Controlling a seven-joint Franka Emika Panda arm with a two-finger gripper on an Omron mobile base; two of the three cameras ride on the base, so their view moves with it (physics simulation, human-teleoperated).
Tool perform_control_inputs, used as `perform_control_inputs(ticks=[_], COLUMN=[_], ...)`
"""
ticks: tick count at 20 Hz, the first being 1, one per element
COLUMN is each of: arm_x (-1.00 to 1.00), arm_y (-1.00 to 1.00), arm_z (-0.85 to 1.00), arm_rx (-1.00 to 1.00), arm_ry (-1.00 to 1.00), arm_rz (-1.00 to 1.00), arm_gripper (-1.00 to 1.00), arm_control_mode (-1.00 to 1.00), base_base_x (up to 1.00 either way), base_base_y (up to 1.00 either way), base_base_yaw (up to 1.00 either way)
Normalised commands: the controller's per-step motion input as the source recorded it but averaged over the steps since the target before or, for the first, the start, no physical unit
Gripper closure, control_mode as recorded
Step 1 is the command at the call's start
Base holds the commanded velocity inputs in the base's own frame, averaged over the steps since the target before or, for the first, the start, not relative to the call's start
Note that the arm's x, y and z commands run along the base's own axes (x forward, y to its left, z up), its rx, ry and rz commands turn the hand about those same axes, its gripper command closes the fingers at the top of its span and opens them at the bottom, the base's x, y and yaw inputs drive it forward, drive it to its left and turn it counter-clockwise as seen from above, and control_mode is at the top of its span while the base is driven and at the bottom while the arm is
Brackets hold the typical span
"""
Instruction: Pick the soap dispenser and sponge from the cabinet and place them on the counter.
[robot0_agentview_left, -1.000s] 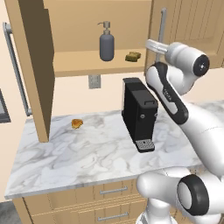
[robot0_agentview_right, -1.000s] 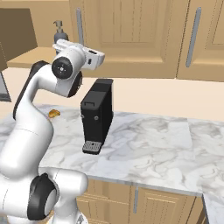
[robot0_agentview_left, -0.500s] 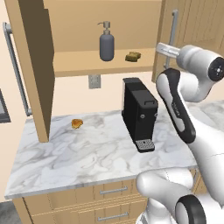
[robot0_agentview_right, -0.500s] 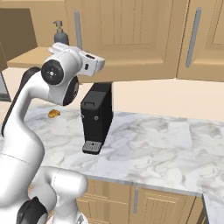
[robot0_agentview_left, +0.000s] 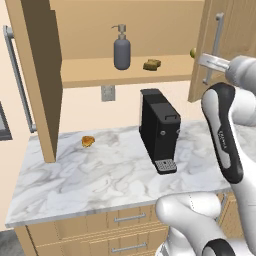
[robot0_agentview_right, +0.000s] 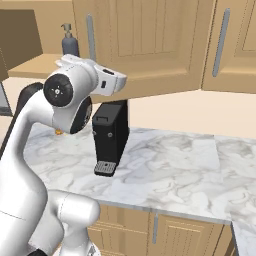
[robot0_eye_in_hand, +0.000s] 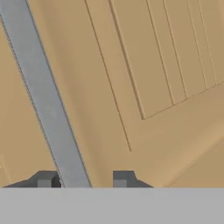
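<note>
Glossy white, rounded arm shells (robot0_agentview_right: 30, 150); black oval inlay with small pale lettering on one link (robot0_agentview_left: 225, 135); dark round joint cap ringed by tiny pale dots (robot0_agentview_right: 56, 90); blocky dark-grey fingertips (robot0_eye_in_hand: 43, 180).

Base views flank the arm, sharing counter (robot0_agentview_left: 100, 175); hand view close on door (robot0_eye_in_hand: 144, 78)

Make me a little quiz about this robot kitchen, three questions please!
1. True or false: the soap dispenser stands on the counter.
2. What lies beside it on the cabinet shelf: A) sponge B) coffee machine C) a plate?
3. Fill in: the tool fingertips sit either side of the door's grey ____.

Key: 1 false; 2 A; 3 handle.
</note>
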Motion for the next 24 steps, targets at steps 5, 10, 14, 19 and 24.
perform_control_inputs(ticks=[5, 10, 14, 19, 24], arm_x=[-0.72, -0.60, -0.12, -0.12, -0.43], arm_y=[-0.83, -0.78, -0.14, -0.23, -0.42], arm_z=[0.05, 0.01, 0.01, 0.12, 0.31], arm_rx=[0.06, 0.07, 0.01, 0.03, 0.03], arm_ry=[0.04, 0.01, -0.02, 0.00, 0.06], arm_rz=[0.00, 0.00, 0.00, 0.00, -0.03], arm_gripper=[1.00, 1.00, -1.00, -1.00, -1.00], arm_control_mode=[-1.00, -1.00, -1.00, -1.00, -1.00], base_base_x=[0.00, 0.00, 0.00, 0.00, 0.00], base_base_y=[0.00, 0.00, 0.00, 0.00, 0.00], base_base_yaw=[0.00, 0.00, 0.00, 0.00, 0.00])
